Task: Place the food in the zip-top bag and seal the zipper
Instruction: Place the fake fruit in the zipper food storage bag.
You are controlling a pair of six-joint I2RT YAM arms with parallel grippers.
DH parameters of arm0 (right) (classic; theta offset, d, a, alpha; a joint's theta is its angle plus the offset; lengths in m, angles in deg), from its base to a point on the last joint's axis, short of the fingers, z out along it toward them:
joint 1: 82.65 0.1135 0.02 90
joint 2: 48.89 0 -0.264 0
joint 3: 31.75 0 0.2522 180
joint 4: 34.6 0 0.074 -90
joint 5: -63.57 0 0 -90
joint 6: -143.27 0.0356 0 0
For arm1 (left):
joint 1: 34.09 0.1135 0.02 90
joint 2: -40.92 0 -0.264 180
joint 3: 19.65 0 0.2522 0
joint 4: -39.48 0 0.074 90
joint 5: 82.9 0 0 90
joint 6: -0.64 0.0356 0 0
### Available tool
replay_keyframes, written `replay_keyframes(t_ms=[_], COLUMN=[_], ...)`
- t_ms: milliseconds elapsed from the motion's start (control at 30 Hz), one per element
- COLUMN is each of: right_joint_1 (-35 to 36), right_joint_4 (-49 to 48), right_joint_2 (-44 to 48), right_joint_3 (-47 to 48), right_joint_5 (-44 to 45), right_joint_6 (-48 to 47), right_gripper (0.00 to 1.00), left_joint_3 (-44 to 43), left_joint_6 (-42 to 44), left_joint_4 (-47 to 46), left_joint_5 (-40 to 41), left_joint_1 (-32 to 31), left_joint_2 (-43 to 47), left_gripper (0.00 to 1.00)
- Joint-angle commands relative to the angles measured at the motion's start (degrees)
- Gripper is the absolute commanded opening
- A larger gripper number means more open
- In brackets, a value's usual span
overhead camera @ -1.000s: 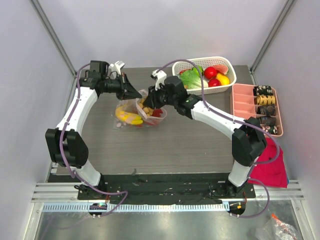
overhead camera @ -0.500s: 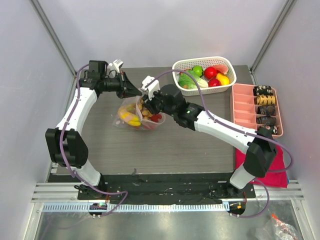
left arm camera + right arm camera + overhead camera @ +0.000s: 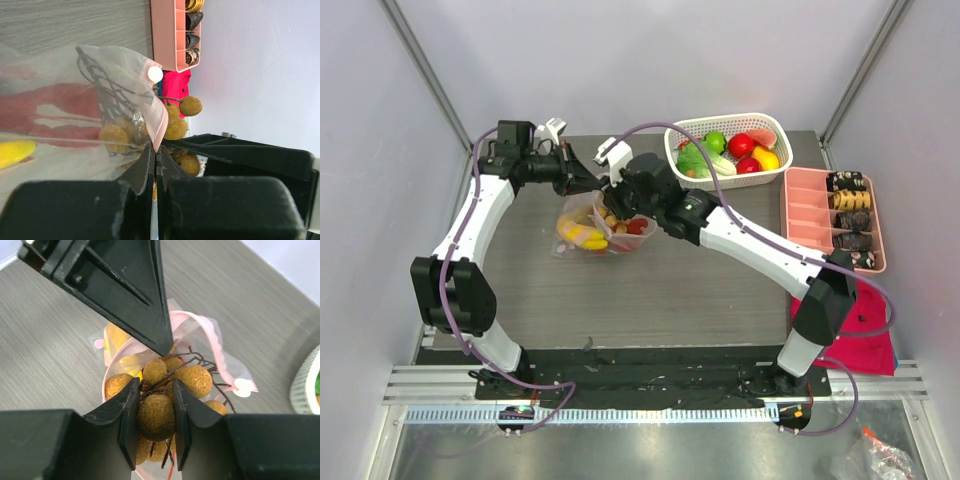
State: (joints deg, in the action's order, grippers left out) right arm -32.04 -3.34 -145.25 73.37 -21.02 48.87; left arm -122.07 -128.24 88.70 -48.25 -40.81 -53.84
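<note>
The clear zip-top bag point(image 3: 582, 228) lies at the table's back left with its mouth raised. Yellow bananas point(image 3: 576, 235) and red pieces point(image 3: 636, 226) show inside it. My left gripper point(image 3: 155, 147) is shut on the pinkish zipper point(image 3: 161, 125) at the mouth edge and holds it up. In the right wrist view, my right gripper point(image 3: 154, 385) is shut on one ball of the brown berry cluster point(image 3: 156, 415). The cluster hangs in the open mouth, ringed by the pink strip point(image 3: 200, 322). The left gripper's finger point(image 3: 130, 290) is just beyond it.
A white lattice basket point(image 3: 725, 122) with more toy fruit stands at the back right. A pink compartment tray point(image 3: 800, 205) with dark items sits by the right edge, and a red cloth point(image 3: 865, 335) lies nearer to me.
My right gripper has lifted the berry cluster a little in the bag's mouth beside the left gripper. The left gripper has kept its hold on the mouth edge.
</note>
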Motion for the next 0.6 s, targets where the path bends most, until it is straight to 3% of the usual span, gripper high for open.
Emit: replay_keyframes(t_ms=[0,167,333,367,400,467,533,567], right_joint_1=[0.28,0.28,-1.74,-2.61,-2.88,-2.97,-3.15,-3.15], right_joint_4=[0.35,-1.85,-10.71,-11.34,-11.87,-12.22,-12.22,-12.31], right_joint_2=[-2.60,-5.76,-6.21,-6.13,-5.34,-2.98,-0.78,1.50], right_joint_3=[2.87,2.52,-2.93,-3.37,-4.33,-5.82,-7.93,-8.73], right_joint_5=[-0.48,1.35,6.63,5.41,4.01,0.23,-4.08,-4.61], right_joint_6=[6.23,8.71,2.13,1.34,0.20,-3.67,-7.18,-8.24], right_gripper=[0.01,0.01,0.02,0.07,0.21,0.39,0.46,0.55], left_joint_3=[-0.02,0.60,0.95,1.12,1.30,2.44,3.41,3.67], left_joint_6=[-1.38,-2.17,-2.78,-3.31,-4.01,-6.65,-9.46,-10.16], left_joint_4=[-2.59,-3.38,-3.82,-4.17,-4.96,-7.67,-10.92,-11.55], left_joint_5=[-2.39,-3.01,-4.85,-5.29,-5.73,-7.05,-8.10,-8.28], left_joint_1=[0.13,0.22,0.48,0.65,1.27,2.32,2.94,3.12], left_joint_2=[1.33,1.25,1.51,1.51,1.42,1.60,1.60,1.77], left_gripper=[0.00,0.00,0.00,0.00,0.00,0.00,0.00,0.00])
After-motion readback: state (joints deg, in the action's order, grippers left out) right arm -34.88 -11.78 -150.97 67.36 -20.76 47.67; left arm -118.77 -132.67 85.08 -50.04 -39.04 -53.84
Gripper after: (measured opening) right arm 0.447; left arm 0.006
